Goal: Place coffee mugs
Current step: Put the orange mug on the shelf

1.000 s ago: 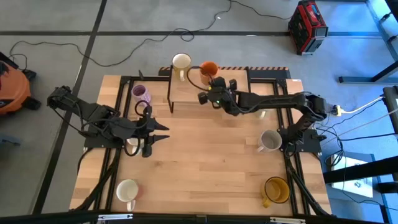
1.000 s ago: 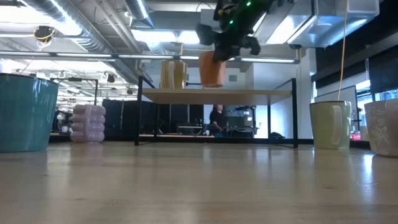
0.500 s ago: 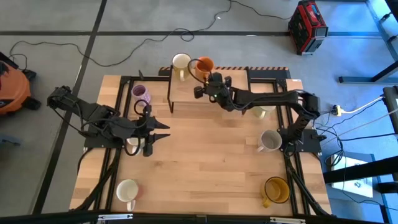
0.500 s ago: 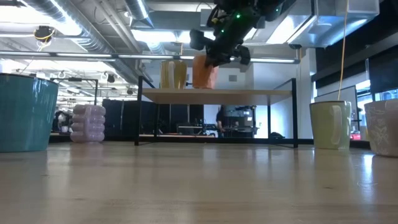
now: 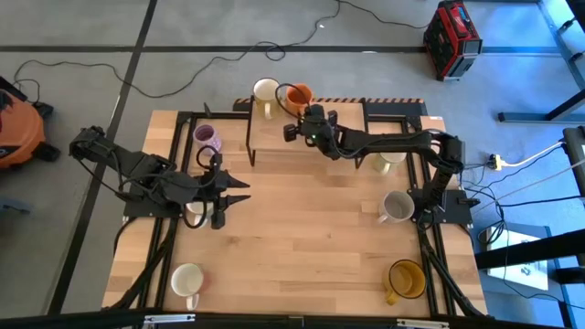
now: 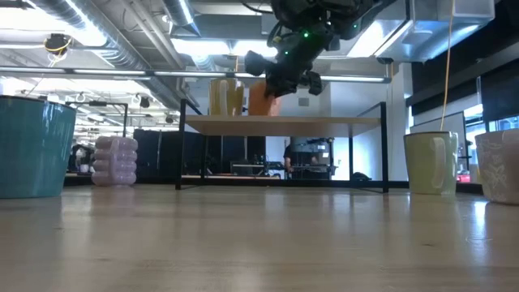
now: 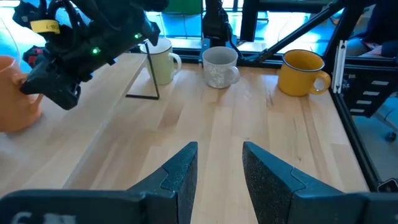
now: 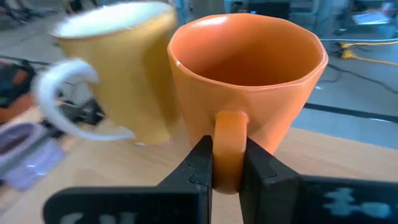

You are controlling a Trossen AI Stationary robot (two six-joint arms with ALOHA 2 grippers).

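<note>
Wooden table (image 5: 302,228), seen from above: the right gripper (image 5: 307,117) has carried the orange mug (image 5: 297,95) along the raised shelf (image 5: 274,137) until it stands just beside the cream mug (image 5: 266,90), so release looks near. Right wrist view: its jaws pinch the mug's handle (image 8: 229,146). Left wrist view: the left gripper (image 7: 217,168) waits, jaws spread and empty.

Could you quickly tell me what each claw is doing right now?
Left claw: open, holding nothing.
Right claw: shut on the orange mug, by its handle.
</note>
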